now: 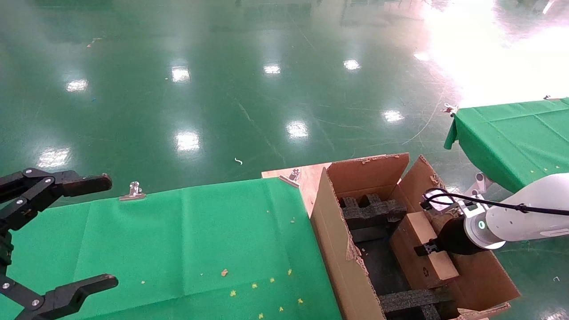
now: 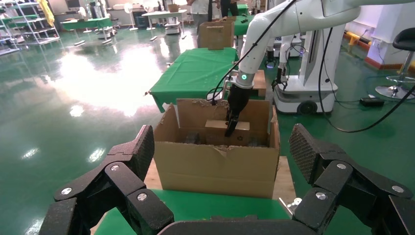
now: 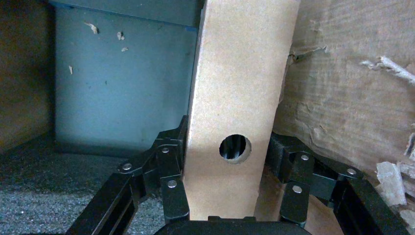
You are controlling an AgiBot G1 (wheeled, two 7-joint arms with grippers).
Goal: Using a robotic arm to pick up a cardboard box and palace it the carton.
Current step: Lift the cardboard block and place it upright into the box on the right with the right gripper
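Observation:
The small cardboard box (image 1: 417, 227) is held inside the large carton (image 1: 330, 240), close to its right wall and tilted. My right gripper (image 1: 429, 248), on the white robotic arm (image 1: 529, 213), is shut on the box from the right. In the right wrist view black fingers (image 3: 172, 161) press both sides of the box (image 3: 240, 83), whose round hole faces the camera. The left wrist view shows the box (image 2: 215, 125) in the carton (image 2: 215, 166) from afar. My left gripper (image 1: 95, 233) hangs open over the green table's left end, holding nothing.
Black foam blocks (image 1: 371, 211) lie in the carton's far end, with another (image 1: 409, 300) at its near end. The green-clothed table (image 1: 186, 240) is pinned by a metal clip (image 1: 132, 192). A second green table (image 1: 511, 138) stands at the right.

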